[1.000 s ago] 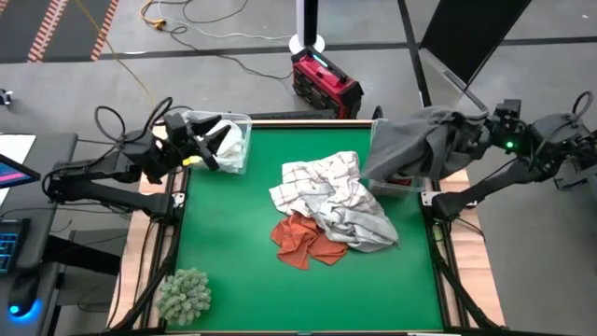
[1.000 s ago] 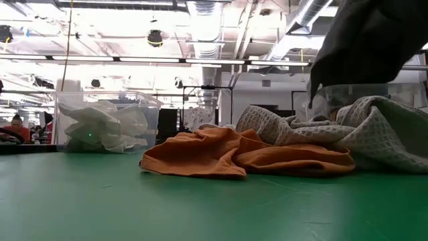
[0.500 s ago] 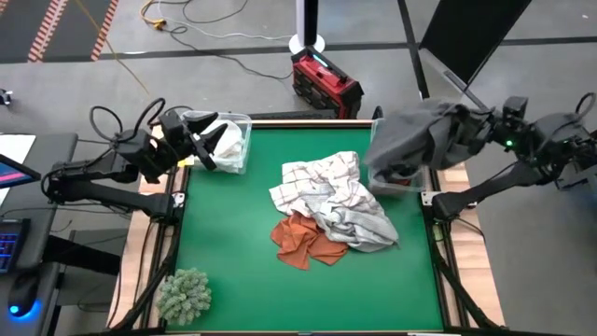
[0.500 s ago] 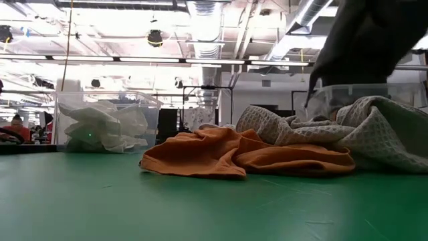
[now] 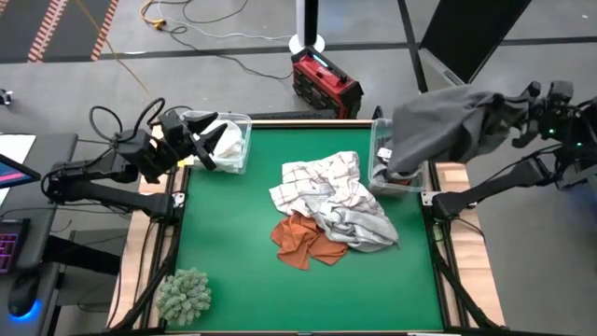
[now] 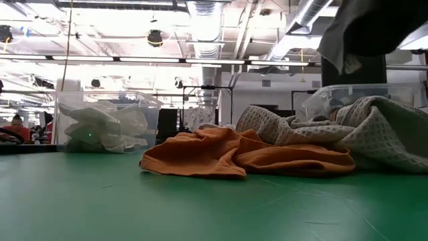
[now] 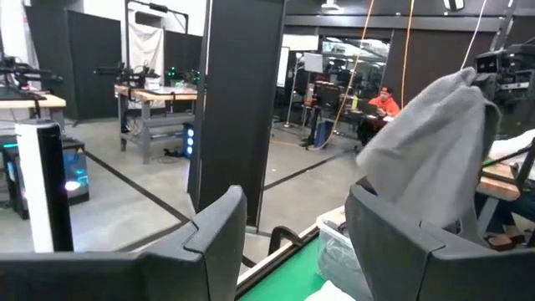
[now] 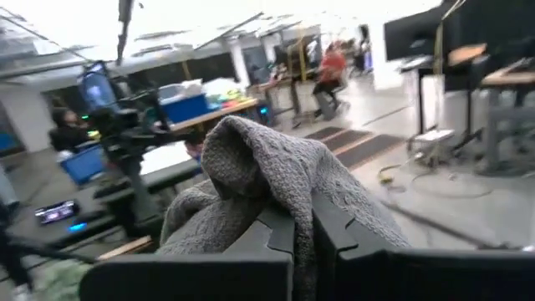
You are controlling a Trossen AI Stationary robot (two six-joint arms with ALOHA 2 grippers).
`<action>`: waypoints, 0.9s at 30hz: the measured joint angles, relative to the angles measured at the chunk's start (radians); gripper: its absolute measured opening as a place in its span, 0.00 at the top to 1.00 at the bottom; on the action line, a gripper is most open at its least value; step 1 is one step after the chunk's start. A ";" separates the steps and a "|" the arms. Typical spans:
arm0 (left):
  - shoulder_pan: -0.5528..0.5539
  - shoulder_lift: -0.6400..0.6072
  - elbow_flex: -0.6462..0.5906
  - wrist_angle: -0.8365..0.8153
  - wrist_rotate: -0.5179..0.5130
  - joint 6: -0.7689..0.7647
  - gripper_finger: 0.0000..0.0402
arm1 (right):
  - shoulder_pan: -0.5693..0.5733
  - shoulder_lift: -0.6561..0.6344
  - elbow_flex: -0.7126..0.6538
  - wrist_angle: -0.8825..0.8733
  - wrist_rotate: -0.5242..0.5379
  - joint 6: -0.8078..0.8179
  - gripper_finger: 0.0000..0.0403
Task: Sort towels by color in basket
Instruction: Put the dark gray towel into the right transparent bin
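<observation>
A: Two bins at the bench's far corners. Right tool pinches a dark grey towel above the right-hand bin, probably to drop it there.

B: Left tool spread, empty, by the bin of white towels. Right bin's contents mostly hidden; the pile conceals its lower towels.
</observation>
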 joint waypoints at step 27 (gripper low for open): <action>0.000 0.000 0.000 0.049 -0.001 0.097 0.52 | -0.015 0.122 -0.465 -0.114 0.334 0.465 0.93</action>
